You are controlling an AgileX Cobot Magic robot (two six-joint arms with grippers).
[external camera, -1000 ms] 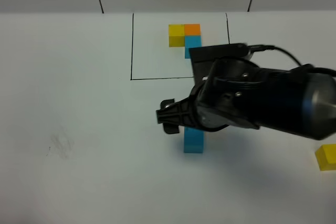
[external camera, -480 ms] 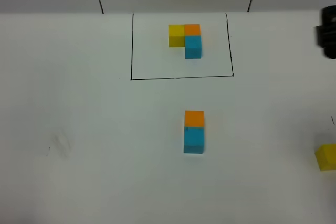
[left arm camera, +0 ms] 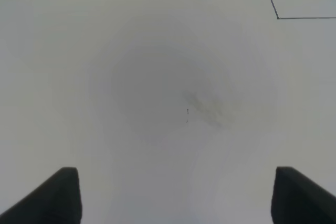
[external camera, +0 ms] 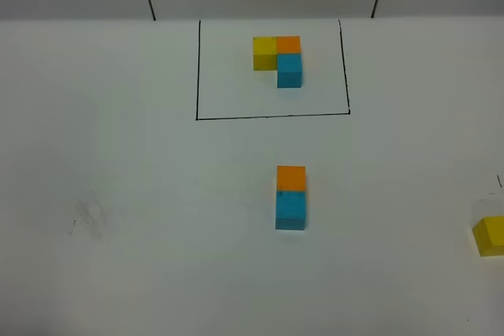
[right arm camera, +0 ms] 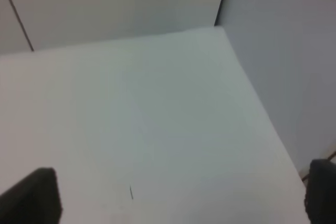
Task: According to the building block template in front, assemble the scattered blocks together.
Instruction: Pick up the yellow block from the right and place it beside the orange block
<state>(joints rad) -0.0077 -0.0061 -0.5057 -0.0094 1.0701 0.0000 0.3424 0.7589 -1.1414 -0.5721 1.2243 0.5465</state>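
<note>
**Exterior high view: two cubes joined, yellow one alone at the right edge**

Exterior high camera shows the template (external camera: 277, 54), an L of yellow, orange and blue cubes, at the far middle of the white surface (external camera: 142, 194) inside a thin black outline (external camera: 268, 117). Nearer the camera, the loose orange cube (external camera: 291, 178) sits touching the far side of the loose blue cube (external camera: 290, 210). The pair runs far to near, as in the template. The loose yellow cube (external camera: 490, 235) lies well apart from them, at the near right edge and partly cut off by the frame.

Neither arm appears in this view. In the left wrist view the left fingers (left arm camera: 63, 195) are spread wide over bare surface with nothing between them. In the right wrist view the right fingers (right arm camera: 31, 198) are likewise spread and empty, with a far corner of the surface ahead and no cube in sight.

By the template, the yellow cube belongs against the left side of the orange one, so it would have to travel leftward across the surface. It lies on the right arm's side, which makes that arm the likelier one to fetch it. A cube has no long axis, so only squaring the fingers to its faces should matter.
</note>
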